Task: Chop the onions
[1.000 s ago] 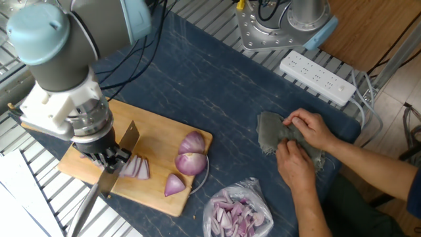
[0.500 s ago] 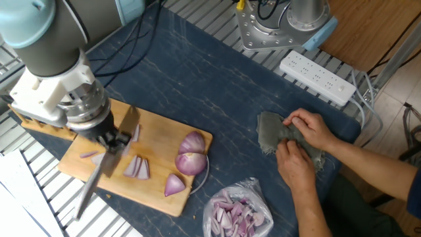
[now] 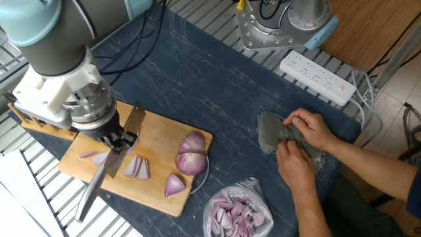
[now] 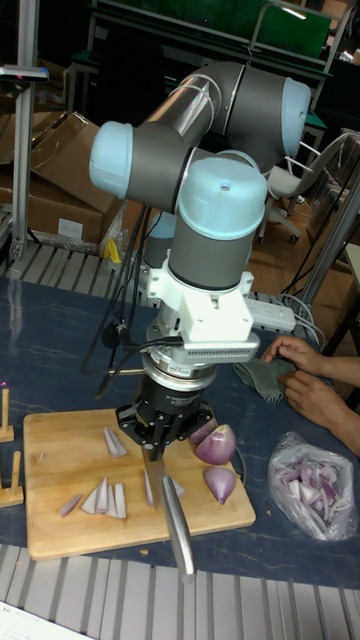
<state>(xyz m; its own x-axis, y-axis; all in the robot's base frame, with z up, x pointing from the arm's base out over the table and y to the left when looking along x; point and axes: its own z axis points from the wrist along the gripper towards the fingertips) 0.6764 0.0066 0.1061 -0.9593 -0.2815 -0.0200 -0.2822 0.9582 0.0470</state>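
Red onions lie on a wooden cutting board (image 3: 158, 131) (image 4: 60, 440): two halves (image 3: 192, 153) (image 4: 215, 443), a wedge (image 3: 173, 185) (image 4: 220, 484), a cluster of slices (image 3: 137, 168) (image 4: 105, 497) and thin slices (image 3: 90, 155) near the left end. My gripper (image 3: 118, 141) (image 4: 160, 438) is shut on a knife (image 3: 92, 191) (image 4: 178, 525). It hovers over the board, just left of the slice cluster. The blade points up and back, and the handle hangs over the front edge.
A clear bag of purple onion bits (image 3: 237, 214) (image 4: 305, 485) lies right of the board. A person's hands (image 3: 299, 141) (image 4: 300, 370) work a grey cloth on the blue mat. At the back are a power strip (image 3: 316, 78) and a metal base (image 3: 276, 26). Wooden pegs (image 4: 6, 415) stand at the left.
The knife lifted off the slice cluster and shifted slightly sideways. Thin slices now show on the board's left end. The person's hands stayed put.
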